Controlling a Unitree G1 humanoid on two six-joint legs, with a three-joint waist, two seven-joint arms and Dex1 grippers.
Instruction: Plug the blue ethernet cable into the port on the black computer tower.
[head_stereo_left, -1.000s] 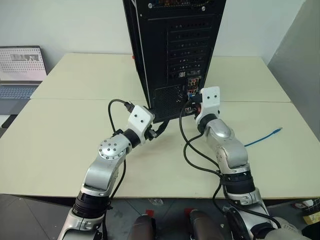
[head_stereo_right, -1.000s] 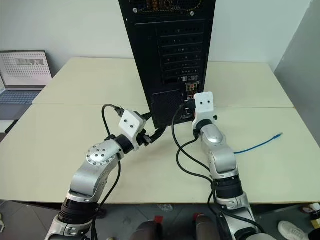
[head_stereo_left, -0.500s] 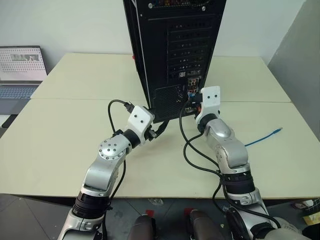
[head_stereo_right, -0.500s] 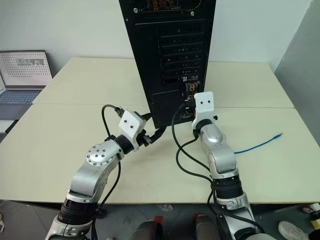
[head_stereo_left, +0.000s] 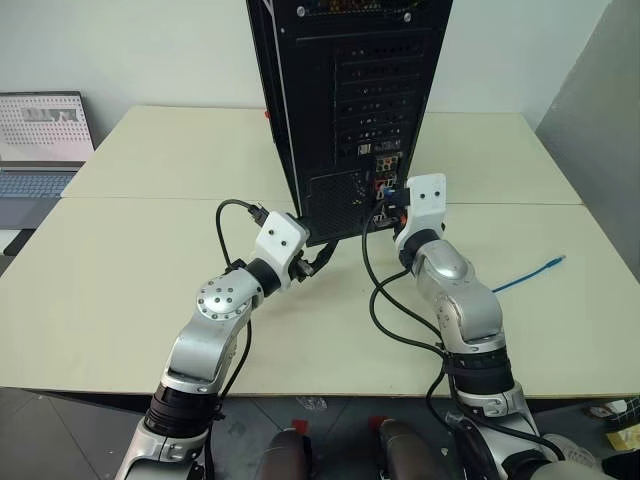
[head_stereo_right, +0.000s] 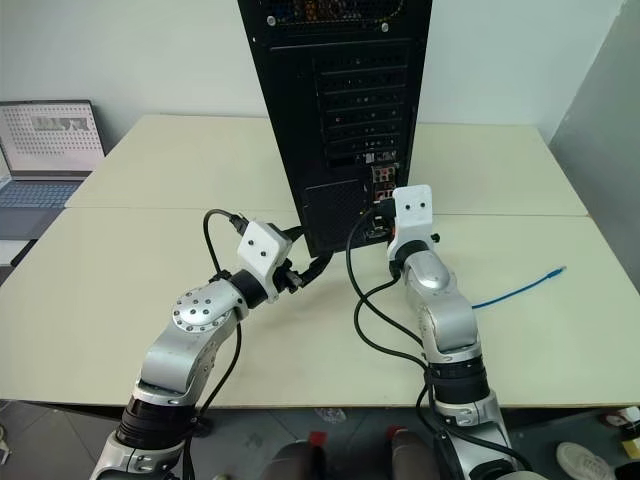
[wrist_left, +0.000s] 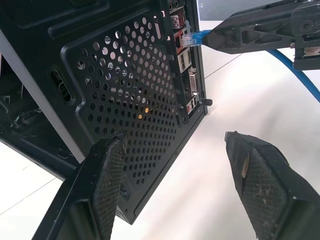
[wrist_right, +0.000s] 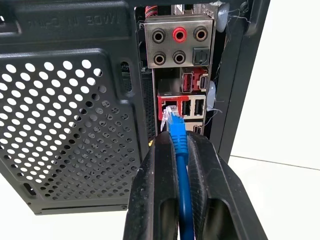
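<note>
Right wrist view: the right gripper (wrist_right: 176, 150) is pinched on the blue ethernet cable (wrist_right: 178, 145), whose clear plug is held just before the port (wrist_right: 170, 108) in the red-framed block, not yet seated. That block sits on the rear panel of the black computer tower (head_stereo_left: 345, 100), beyond the arms. To the left, the left gripper (wrist_left: 175, 170) is spread beside the vent grille (wrist_left: 135, 100), nothing between its fingers. The cable's far end (head_stereo_left: 548, 265) lies on the table (head_stereo_left: 120, 270) at right.

arms (head_stereo_left: 455, 300): silver jointed shells | wrists: white camera blocks | looping black cables | pincer fingers (wrist_left: 102, 187): black, textured
</note>
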